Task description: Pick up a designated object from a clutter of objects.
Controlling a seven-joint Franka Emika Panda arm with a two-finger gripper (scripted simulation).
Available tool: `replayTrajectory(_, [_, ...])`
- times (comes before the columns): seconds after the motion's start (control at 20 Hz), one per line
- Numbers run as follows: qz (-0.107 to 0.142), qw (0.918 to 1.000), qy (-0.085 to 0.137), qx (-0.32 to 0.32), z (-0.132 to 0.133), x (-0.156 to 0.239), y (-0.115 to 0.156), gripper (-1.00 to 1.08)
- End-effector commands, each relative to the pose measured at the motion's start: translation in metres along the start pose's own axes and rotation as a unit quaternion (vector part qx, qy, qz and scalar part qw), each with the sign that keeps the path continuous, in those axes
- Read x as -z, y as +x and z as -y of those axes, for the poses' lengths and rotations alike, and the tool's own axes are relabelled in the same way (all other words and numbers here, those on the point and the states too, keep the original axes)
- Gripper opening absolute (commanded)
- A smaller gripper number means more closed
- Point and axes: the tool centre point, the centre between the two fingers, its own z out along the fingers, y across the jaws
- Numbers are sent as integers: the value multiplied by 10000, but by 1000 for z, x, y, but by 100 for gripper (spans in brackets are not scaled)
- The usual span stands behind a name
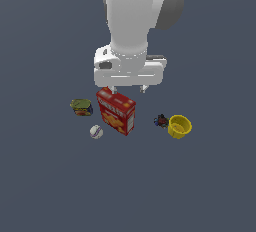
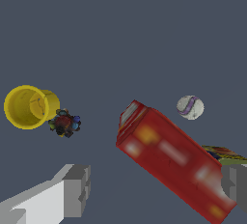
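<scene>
We are hanging the gripper (image 1: 129,89) high over the red box (image 1: 116,111), its fingers (image 2: 76,190) spread wide with nothing between them; in the wrist view the box is sitting between the two pads. That is the wrong target. We are wanting the yellow cup (image 1: 179,126), which is standing upright at the exterior view's right, well apart from the box, mouth facing up.

To do this step well, we judge we should be shifting toward the exterior view's right until the cup's thick rim sits between the fingers, then descending to pinch one wall, one finger inside the hollow.

The can (image 1: 81,107) and the ball (image 1: 96,132) are lying at the box's other side, out of our way. The tiny dark item (image 1: 161,121) is just beside the cup, toward the box, perhaps touching it; we are counting it the one obstacle. The cup's far, near and right sides are facing bare floor, so we are favouring an approach from there
</scene>
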Motion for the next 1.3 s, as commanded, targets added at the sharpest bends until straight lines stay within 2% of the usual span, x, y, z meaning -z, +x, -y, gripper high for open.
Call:
replayTrajectory(0.0, [0,10000,0,0,0,0,0,28])
replayTrajectory(0.75, [-29,9999,-112,-57,3,-1,2,28])
replayTrajectory(1.25, [39,9985,-393,-384,21,-17,11,28])
